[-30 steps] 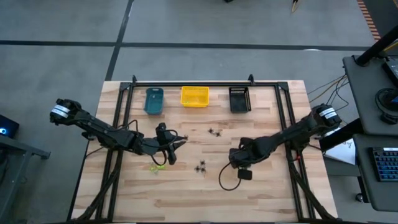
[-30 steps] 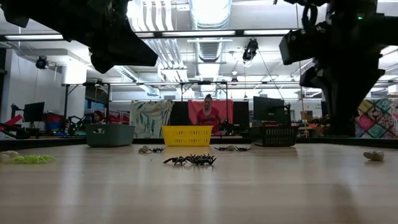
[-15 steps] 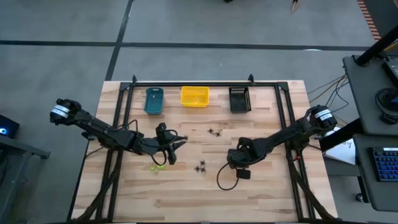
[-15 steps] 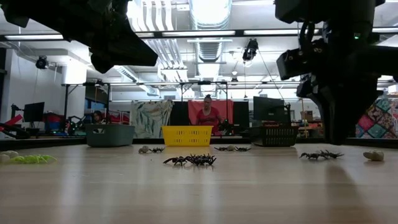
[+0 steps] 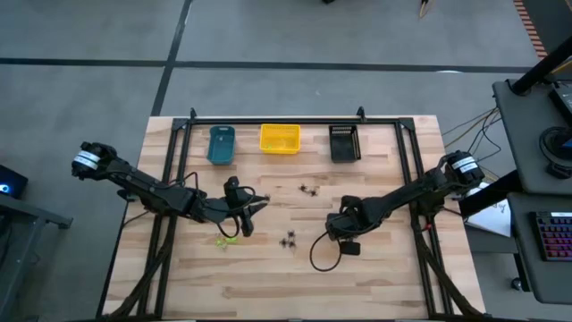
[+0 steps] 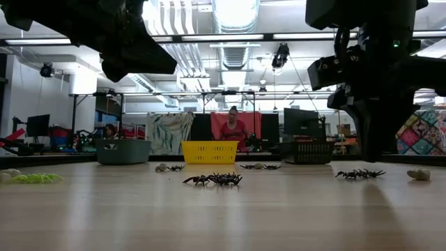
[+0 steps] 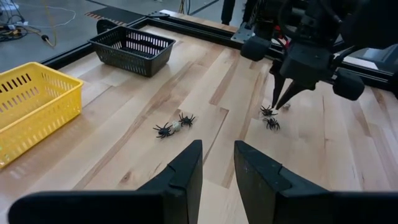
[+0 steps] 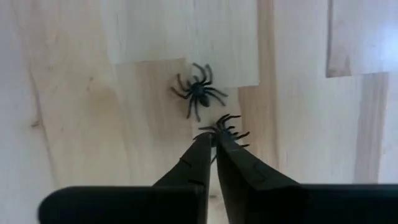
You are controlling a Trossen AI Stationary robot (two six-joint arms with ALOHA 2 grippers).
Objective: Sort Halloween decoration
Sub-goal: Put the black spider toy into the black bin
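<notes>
Spiders (image 8: 200,93), black, two: loose on my table (image 5: 375,277) at the right gripper (image 8: 213,140), whose tips look pinched nearly together on one spider's (image 8: 225,129) leg. Left gripper (image 7: 217,155) part-open, empty.

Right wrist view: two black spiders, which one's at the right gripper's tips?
The lower spider, its legs right against the right gripper, whose fingers are nearly together. The other spider lies clear of the tips, on bare wood farther ahead.
</notes>
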